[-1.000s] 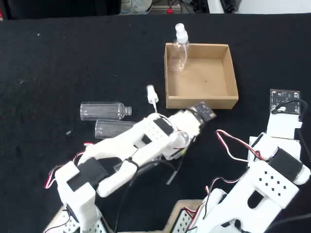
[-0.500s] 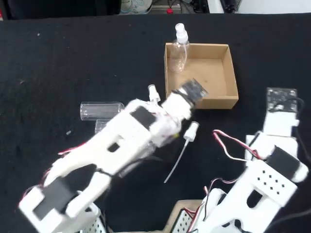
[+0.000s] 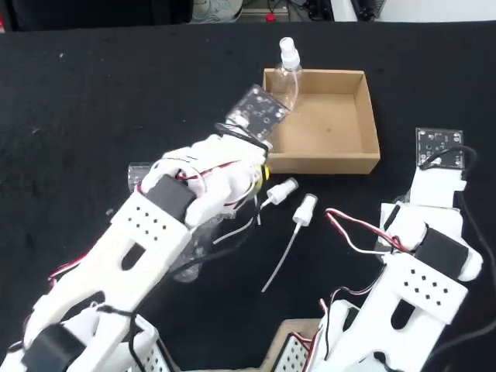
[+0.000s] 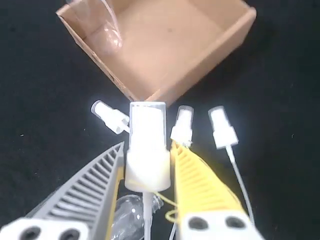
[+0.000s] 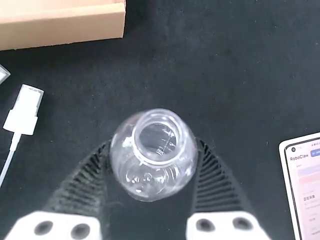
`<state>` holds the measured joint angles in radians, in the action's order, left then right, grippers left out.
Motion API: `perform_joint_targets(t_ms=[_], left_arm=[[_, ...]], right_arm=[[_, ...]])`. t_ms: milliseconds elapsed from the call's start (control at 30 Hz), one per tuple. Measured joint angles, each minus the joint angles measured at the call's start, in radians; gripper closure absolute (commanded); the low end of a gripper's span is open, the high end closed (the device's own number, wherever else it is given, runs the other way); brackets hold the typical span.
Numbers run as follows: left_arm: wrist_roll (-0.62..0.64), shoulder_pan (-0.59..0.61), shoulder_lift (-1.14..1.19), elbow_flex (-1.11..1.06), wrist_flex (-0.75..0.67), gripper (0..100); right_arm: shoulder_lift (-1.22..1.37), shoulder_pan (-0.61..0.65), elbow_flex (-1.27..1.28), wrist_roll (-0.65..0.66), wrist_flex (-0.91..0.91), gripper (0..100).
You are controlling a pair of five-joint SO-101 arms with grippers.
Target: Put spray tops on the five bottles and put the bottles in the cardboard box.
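The left arm [image 3: 147,232] stretches from the table's [image 3: 93,85] near left corner slantwise toward the cardboard box [image 3: 364,155], its wrist above the box's near left corner. The left gripper [image 4: 147,150] has its fingers clamped on a spray top [image 4: 147,127]. The right arm [image 3: 422,271] stands at the near right corner, where the right gripper [image 5: 152,150] grasps an uncapped bottle [image 5: 150,172], its open mouth facing the wrist camera. The box, toward the table's far edge, holds one capped bottle [image 3: 285,81] leaning in its far left corner. A loose spray top [image 3: 280,190] and a second loose spray top [image 3: 306,208] lie on the table just before the box's near wall. Half a second ago the left wrist hung over that near wall. It has since swung toward the far left, uncovering the first loose top.
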<state>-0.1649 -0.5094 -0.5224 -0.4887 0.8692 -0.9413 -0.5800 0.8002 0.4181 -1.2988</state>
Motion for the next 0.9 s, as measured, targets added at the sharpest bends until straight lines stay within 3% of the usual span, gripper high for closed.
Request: perform_joint_targets(t_ms=[233, 533, 900], left_arm=[[0.048, 0.025, -0.063, 0.000, -0.060, 92], [0.112, 0.046, -0.072, 0.029, -0.135, 92], [0.112, 0.133, -0.143, 0.213, -0.083, 92]], right_arm=[[0.000, 0.008, 0.000, -0.031, 0.000, 94.9], [0.000, 0.126, -0.002, -0.080, 0.000, 94.9], [0.000, 0.315, -0.002, -0.098, 0.000, 94.9]])
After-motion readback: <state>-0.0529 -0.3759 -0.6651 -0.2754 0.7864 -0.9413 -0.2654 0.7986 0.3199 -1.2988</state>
